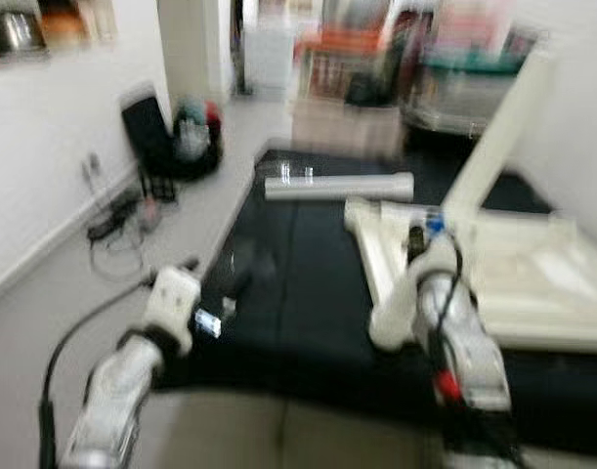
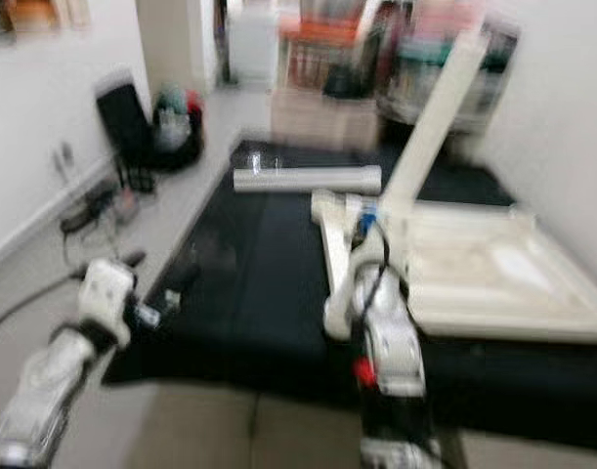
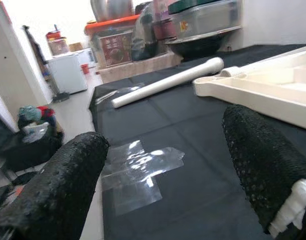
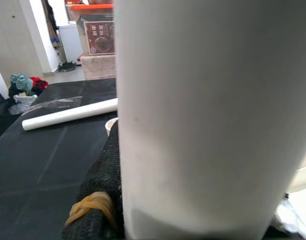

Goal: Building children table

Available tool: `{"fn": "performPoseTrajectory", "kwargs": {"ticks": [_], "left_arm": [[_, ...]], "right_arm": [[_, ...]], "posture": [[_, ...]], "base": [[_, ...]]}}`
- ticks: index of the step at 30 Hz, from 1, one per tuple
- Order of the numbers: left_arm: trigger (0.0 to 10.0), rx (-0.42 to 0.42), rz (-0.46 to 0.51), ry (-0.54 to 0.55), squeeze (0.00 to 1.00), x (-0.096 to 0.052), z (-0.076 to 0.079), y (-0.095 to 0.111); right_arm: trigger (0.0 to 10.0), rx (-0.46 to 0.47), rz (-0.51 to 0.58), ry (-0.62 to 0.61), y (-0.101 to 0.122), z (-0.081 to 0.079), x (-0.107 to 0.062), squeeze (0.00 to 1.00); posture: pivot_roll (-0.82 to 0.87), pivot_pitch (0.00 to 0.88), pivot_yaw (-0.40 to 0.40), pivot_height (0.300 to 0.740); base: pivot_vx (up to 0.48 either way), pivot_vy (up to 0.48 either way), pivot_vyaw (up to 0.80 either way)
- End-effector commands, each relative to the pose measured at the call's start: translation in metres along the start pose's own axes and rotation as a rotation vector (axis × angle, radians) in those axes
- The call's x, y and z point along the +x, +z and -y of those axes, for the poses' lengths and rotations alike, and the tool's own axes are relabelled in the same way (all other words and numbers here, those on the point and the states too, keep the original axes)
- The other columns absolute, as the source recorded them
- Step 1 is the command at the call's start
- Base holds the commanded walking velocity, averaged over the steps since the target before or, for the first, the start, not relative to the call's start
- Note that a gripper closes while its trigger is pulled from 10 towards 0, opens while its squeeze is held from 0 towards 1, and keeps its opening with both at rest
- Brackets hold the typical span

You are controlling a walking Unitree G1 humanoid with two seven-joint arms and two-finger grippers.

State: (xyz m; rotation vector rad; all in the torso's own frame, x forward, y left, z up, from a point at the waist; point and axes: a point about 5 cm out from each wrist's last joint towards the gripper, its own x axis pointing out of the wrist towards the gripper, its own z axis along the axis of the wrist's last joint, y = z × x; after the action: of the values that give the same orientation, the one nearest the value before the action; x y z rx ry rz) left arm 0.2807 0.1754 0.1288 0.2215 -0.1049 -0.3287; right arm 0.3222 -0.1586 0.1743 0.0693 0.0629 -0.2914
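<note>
while clamped, right claw (image 1: 415, 239) on leg (image 4: 208, 115)

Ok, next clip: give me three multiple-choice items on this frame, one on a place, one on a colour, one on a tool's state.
1. Where does the loose table leg lie?
A. on the black mat
B. on the bare floor
C. on the tabletop

2. What colour is the tabletop?
A. red
B. cream
C. blue

3. What is the right tool doing?
A. hanging open
B. gripping a cream leg
C. holding tape

Key: 1 A, the leg rests on the black mat; 2 B, the panel is pale cream; 3 B, the right wrist view shows the held leg against its finger.
</note>
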Motion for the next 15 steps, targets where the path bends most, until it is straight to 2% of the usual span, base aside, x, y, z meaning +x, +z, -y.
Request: {"fn": "performPoseTrajectory", "kwargs": {"ticks": [1, 15], "left_arm": [[10.0, 0.000, 0.004, -0.015, 0.00, 0.0029, 0.0040, 0.0006], [10.0, 0.004, 0.006, -0.014, 0.00, 0.0052, 0.0038, 0.0006]], "right_arm": [[10.0, -0.195, -0.274, -0.087, -0.0566, 0.0168, -0.0053, 0.00], [10.0, -0.254, -0.257, -0.137, -0.0529, 0.0186, -0.0042, 0.00]], "posture": [[0.11, 0.000, -0.115, 0.740], [0.11, 0.000, -0.116, 0.740]], "base": [[0.000, 0.000, 0.00], [0.000, 0.000, 0.00]]}}
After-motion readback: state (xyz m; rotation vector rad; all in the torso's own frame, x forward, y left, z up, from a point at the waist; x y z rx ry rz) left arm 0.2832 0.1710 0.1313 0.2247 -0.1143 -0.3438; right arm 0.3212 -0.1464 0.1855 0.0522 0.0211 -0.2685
